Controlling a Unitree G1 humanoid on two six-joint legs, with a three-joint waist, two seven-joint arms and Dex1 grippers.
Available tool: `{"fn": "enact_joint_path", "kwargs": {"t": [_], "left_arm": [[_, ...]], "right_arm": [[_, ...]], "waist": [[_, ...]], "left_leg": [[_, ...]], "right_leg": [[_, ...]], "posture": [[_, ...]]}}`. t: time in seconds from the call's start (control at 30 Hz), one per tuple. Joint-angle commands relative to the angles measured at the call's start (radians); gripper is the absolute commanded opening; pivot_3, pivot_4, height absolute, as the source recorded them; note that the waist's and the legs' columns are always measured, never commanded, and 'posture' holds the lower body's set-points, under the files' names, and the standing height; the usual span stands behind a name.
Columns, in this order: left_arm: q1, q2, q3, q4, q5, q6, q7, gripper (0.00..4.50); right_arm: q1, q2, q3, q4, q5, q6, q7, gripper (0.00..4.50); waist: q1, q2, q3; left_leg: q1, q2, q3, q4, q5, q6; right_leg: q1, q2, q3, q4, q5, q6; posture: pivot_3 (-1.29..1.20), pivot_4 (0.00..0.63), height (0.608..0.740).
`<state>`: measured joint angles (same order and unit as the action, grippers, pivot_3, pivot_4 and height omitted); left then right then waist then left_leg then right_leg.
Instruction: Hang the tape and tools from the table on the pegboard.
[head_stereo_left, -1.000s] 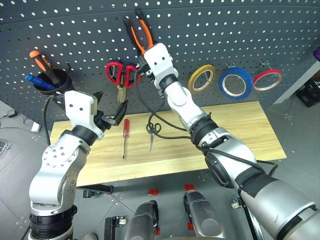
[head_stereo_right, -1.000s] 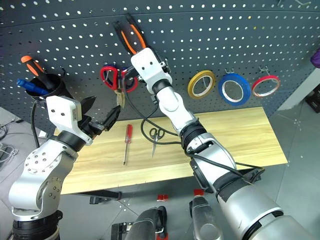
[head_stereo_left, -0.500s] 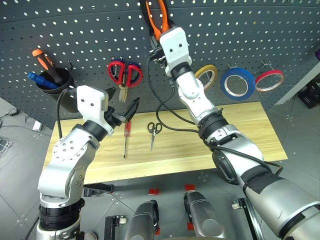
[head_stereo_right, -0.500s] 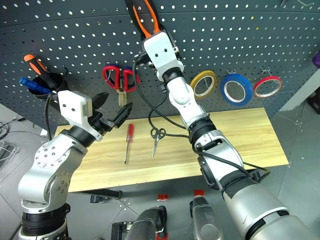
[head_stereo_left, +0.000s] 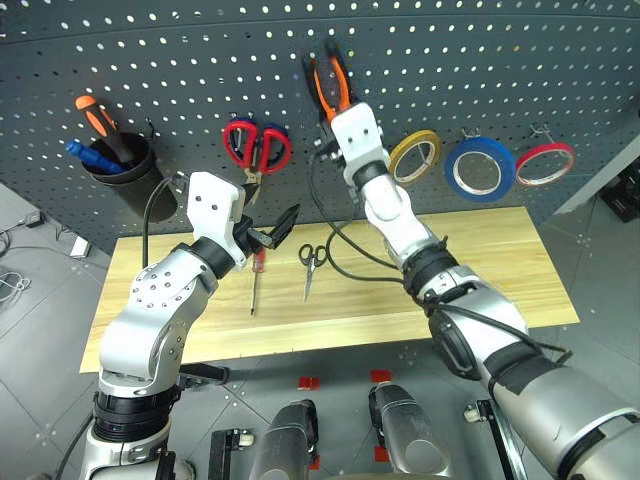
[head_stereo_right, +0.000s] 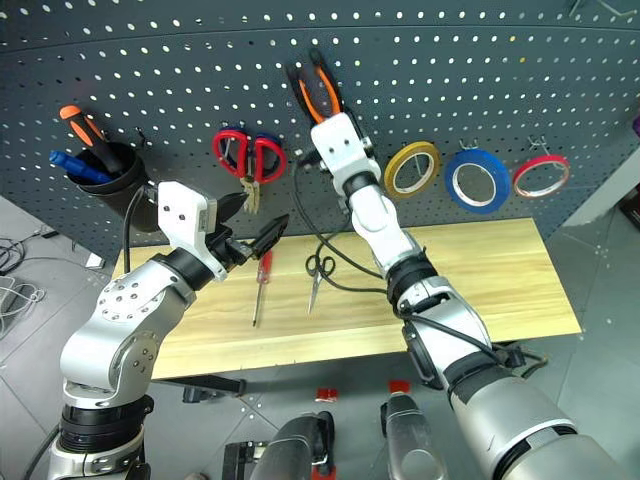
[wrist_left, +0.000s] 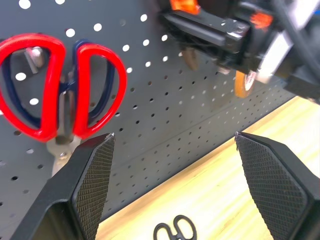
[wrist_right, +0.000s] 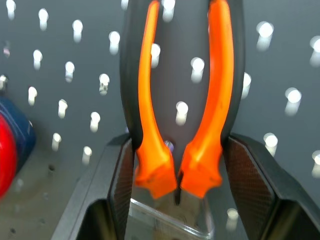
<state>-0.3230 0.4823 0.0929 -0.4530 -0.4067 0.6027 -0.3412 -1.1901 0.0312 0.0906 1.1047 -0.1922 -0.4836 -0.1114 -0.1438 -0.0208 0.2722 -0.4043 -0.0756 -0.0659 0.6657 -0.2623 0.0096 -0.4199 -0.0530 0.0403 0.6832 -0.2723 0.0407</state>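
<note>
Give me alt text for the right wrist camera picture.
The right tool grips orange-and-black pliers by the handles' lower ends, handles pointing up, in front of a dark grey pegboard. A red-and-blue shape sits at one edge.

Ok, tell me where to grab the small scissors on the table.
Grip the small scissors across the closed silver blades, coming from straight above. They lie flat on the table, black loops toward the pegboard, too low for fingers to get under; the blades give one narrow bar.
</note>
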Motion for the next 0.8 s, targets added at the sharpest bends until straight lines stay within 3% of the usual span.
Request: {"fn": "enact_joint_path", "kwargs": {"t": [0.03, 0.4, 0.53, 0.6, 0.8], "left_arm": [[0.0, -0.004, 0.013, -0.014, 0.011, -0.019, -0.001, 4.07], [0.052, -0.054, 0.021, -0.009, 0.016, 0.056, 0.065, 4.07], [0.084, -0.074, 0.022, 0.003, 0.027, 0.065, 0.085, 4.5], [0.093, -0.079, 0.013, 0.013, 0.036, 0.063, 0.085, 4.5], [0.107, -0.104, -0.025, 0.041, 0.055, 0.108, 0.11, 4.5]], "right_arm": [[0.011, -0.005, -0.018, -0.046, 0.018, 0.021, 0.002, 2.39], [0.153, 0.004, -0.008, -0.219, 0.051, 0.263, 0.108, 2.39], [0.245, -0.006, -0.003, -0.371, 0.069, 0.378, 0.164, 3.65], [0.27, -0.01, 0.002, -0.428, 0.07, 0.43, 0.19, 4.34], [0.359, -0.019, 0.023, -0.625, 0.111, 0.625, 0.308, 4.44]], "waist": [[0.0, 0.0, 0.0], [0.0, 0.0, -0.001], [0.004, -0.001, -0.001], [0.004, -0.001, -0.001], [-0.01, -0.001, -0.001]], "left_leg": [[0.0, 0.0, 0.0, 0.0, 0.0, 0.0], [0.003, 0.0, 0.0, -0.001, 0.0, 0.001], [0.005, 0.0, -0.001, -0.001, -0.002, 0.003], [0.004, 0.0, -0.002, -0.001, -0.002, 0.003], [-0.001, 0.001, 0.0, -0.002, 0.0, 0.0]], "right_leg": [[0.0, 0.0, 0.0, 0.0, 0.0, 0.0], [0.002, 0.0, 0.0, 0.0, 0.0, 0.0], [0.006, 0.0, -0.001, -0.002, 0.0, 0.0], [0.004, 0.0, -0.001, -0.002, 0.0, 0.0], [-0.002, 0.0, 0.0, -0.001, 0.0, 0.0]], "posture": [[-0.16, 0.298, 0.74], [-0.18, 0.287, 0.74], [-0.19, 0.283, 0.74], [-0.21, 0.279, 0.74], [-0.22, 0.276, 0.74]]}}
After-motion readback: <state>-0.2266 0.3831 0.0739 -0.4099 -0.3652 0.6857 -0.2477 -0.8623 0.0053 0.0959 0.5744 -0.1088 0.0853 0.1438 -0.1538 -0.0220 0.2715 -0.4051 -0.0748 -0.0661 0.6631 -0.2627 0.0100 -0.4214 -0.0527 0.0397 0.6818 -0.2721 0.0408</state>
